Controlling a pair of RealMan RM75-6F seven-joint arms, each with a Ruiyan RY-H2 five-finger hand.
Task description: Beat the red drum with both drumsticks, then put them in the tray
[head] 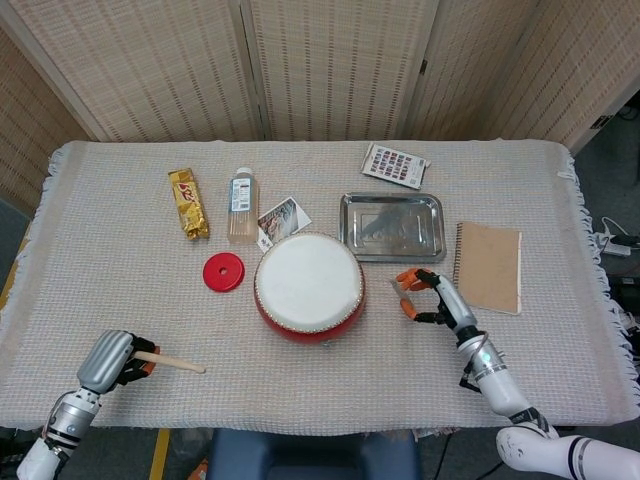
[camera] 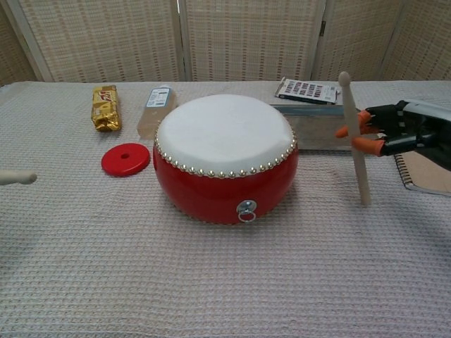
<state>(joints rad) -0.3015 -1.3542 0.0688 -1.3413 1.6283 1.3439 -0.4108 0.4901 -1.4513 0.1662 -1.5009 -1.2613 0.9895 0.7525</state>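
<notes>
With each hand clamped on its drumstick, right hand [camera: 394, 130] beside the drum [camera: 224, 158] and left hand [head: 112, 360] well off, we should swing both tips onto the skin.

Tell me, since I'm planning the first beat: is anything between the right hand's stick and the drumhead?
Nothing visible. The right hand holds its drumstick nearly upright just right of the red drum, with only bare tablecloth between them. The tray lies behind.
</notes>
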